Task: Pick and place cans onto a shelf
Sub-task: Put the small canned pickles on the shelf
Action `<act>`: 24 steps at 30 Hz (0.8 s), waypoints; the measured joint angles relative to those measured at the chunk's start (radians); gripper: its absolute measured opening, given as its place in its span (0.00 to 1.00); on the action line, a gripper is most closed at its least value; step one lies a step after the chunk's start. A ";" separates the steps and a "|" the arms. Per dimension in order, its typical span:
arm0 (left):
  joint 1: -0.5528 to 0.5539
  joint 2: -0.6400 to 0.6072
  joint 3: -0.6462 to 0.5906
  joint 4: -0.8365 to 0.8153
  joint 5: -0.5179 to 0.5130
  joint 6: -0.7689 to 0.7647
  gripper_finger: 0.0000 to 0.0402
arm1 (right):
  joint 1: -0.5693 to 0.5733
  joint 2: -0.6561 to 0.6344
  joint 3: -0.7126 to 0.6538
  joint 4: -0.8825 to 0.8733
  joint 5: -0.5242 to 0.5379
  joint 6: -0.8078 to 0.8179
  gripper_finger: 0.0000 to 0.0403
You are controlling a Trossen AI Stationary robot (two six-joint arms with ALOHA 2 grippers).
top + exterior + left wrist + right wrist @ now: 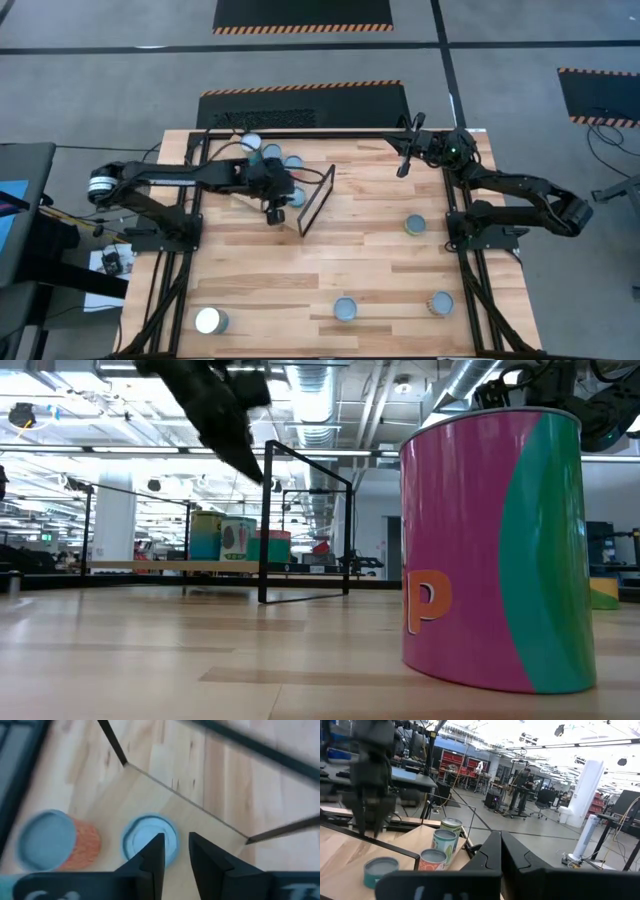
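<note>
While your left gripper (175, 851) hangs over a shelved can (149, 836), jaws closing, fetch another; right gripper (501, 851) waits clenched.

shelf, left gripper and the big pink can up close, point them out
shelf (318, 197), high view, on its black metal frame end.
left gripper (176, 851), left wrist view, midway between its fingertips.
pink can (470, 550), low view, on its pink side wall.
</note>
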 joint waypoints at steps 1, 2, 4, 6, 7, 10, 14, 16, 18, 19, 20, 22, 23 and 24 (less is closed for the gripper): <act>-0.010 -0.031 -0.005 -0.006 -0.012 -0.002 0.17 | 0.000 0.000 0.000 -0.001 0.000 0.000 0.02; -0.021 -0.066 -0.019 -0.004 -0.029 -0.011 0.15 | 0.000 0.000 0.000 -0.003 0.000 0.000 0.02; -0.044 -0.132 -0.067 0.006 -0.062 -0.047 0.10 | 0.000 0.000 0.000 -0.008 0.000 0.000 0.02; -0.067 -0.192 -0.141 0.053 -0.071 -0.099 0.05 | 0.000 0.000 0.000 -0.020 0.000 0.000 0.02; -0.078 -0.219 -0.184 0.083 -0.072 -0.127 0.03 | 0.000 0.000 0.000 -0.024 0.000 0.000 0.02; -0.098 -0.267 -0.318 0.242 -0.071 -0.202 0.01 | 0.000 0.000 0.000 -0.034 0.000 0.000 0.02; -0.090 -0.263 -0.430 0.393 -0.071 -0.249 0.00 | 0.001 0.000 0.000 -0.034 0.000 0.007 0.02; -0.081 -0.240 -0.438 0.402 -0.071 -0.255 0.00 | 0.003 0.000 0.000 -0.031 0.000 0.007 0.02; -0.073 -0.213 -0.438 0.408 -0.071 -0.258 0.00 | 0.009 0.000 0.000 -0.020 0.001 0.008 0.02; -0.070 -0.201 -0.438 0.407 -0.071 -0.258 0.00 | 0.012 0.000 0.000 -0.014 0.001 0.007 0.02; -0.066 -0.185 -0.438 0.415 -0.072 -0.256 0.00 | 0.014 0.000 0.000 -0.007 0.001 0.008 0.02; -0.060 -0.153 -0.438 0.420 -0.071 -0.254 0.00 | 0.015 0.000 0.000 0.002 0.000 0.008 0.02; -0.057 -0.138 -0.439 0.428 -0.071 -0.253 0.00 | 0.014 0.000 0.000 0.004 0.001 0.007 0.02; -0.053 -0.121 -0.439 0.444 -0.070 -0.252 0.00 | 0.014 0.000 0.000 0.003 0.002 0.007 0.02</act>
